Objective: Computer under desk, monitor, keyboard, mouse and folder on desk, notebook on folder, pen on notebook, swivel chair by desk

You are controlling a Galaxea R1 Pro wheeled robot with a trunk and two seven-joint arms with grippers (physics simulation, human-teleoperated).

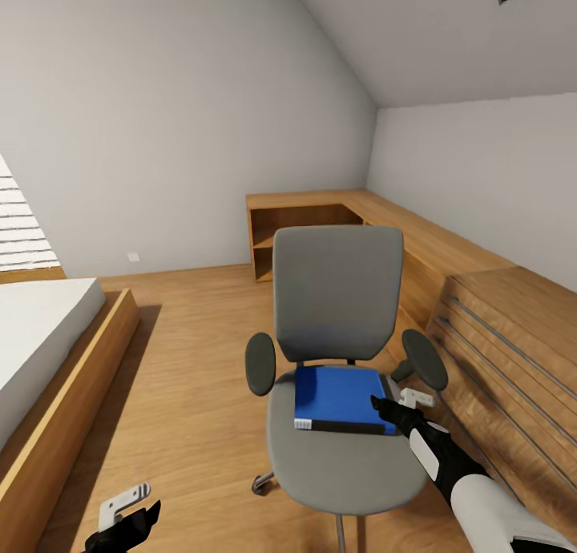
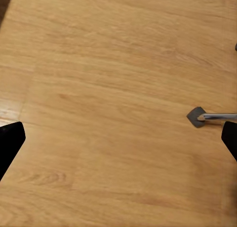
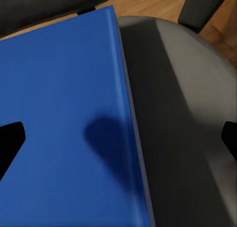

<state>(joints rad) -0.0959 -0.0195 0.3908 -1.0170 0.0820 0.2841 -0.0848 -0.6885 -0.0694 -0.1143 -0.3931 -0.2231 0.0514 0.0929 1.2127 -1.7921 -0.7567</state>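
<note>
The grey swivel chair [image 1: 336, 296] stands in the middle of the wooden floor with its back towards the far wall. The blue folder [image 1: 340, 399] lies flat on the chair's seat [image 1: 344, 465]. My right gripper [image 1: 398, 403] is open just above the folder's right edge. In the right wrist view its fingertips straddle that edge of the folder [image 3: 59, 113] and the grey seat [image 3: 187, 113]. My left gripper [image 1: 132, 511] hangs open low at the left over bare floor. In the left wrist view a chrome chair leg [image 2: 207, 117] lies near one fingertip.
A bed [image 1: 40, 337] on a wooden platform fills the left side. A light wooden drawer unit [image 1: 513, 337] stands close to the chair's right, and a low wooden shelf [image 1: 304, 224] runs along the far corner. Open floor [image 1: 192, 353] lies between bed and chair.
</note>
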